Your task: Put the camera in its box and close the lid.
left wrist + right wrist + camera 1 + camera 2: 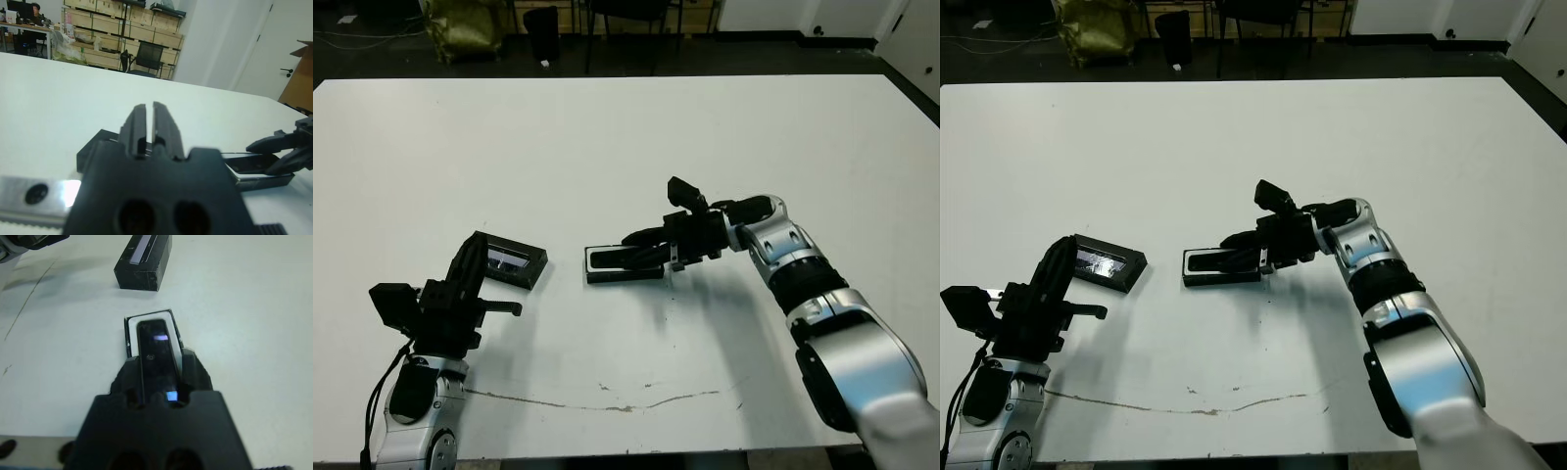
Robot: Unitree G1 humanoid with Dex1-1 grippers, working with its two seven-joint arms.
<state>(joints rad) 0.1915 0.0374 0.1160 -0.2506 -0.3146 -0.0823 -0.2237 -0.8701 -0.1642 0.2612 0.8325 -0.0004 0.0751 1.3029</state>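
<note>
Camera (157,352) lies in the box (624,264), long axis along the box, running left-right across the bench (626,137), mid-bench toward the near edge. Right gripper (156,364) fingers straddle the camera's right end, not holding it. Lid (510,259) rests left of the box, apart. Left gripper (149,127) fingers narrow, nothing between them. No readable writing.

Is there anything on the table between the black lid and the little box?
Nothing: only bare white table separates the lid from the box, as the left eye view shows.
</note>
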